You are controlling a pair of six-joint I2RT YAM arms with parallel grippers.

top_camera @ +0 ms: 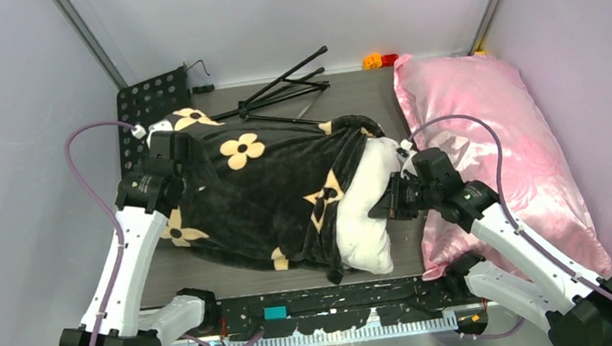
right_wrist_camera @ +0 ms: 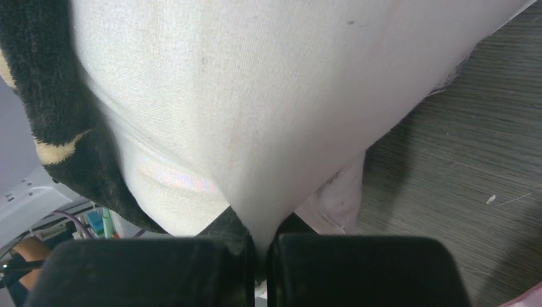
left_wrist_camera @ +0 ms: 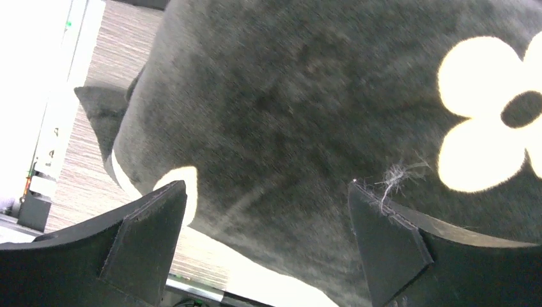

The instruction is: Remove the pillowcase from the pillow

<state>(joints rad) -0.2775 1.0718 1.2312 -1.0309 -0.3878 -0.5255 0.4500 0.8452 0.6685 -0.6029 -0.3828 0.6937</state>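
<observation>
The black plush pillowcase (top_camera: 261,187) with tan flower motifs lies across the table's middle, covering most of the white pillow (top_camera: 366,210), whose right end sticks out of it. My right gripper (top_camera: 386,207) is shut on that exposed end; in the right wrist view a fold of the pillow (right_wrist_camera: 255,109) is pinched between the fingers (right_wrist_camera: 259,256), with the pillowcase (right_wrist_camera: 38,96) edge at the left. My left gripper (top_camera: 170,154) stands open over the pillowcase's left end. In the left wrist view its fingers (left_wrist_camera: 268,217) stand wide apart with the black pillowcase (left_wrist_camera: 307,109) just beyond them.
A shiny pink satin pillow (top_camera: 499,142) lies along the right side, under my right arm. A folded black stand (top_camera: 285,93) and a perforated black plate (top_camera: 151,99) lie at the back. Small coloured blocks (top_camera: 378,60) sit at the back wall.
</observation>
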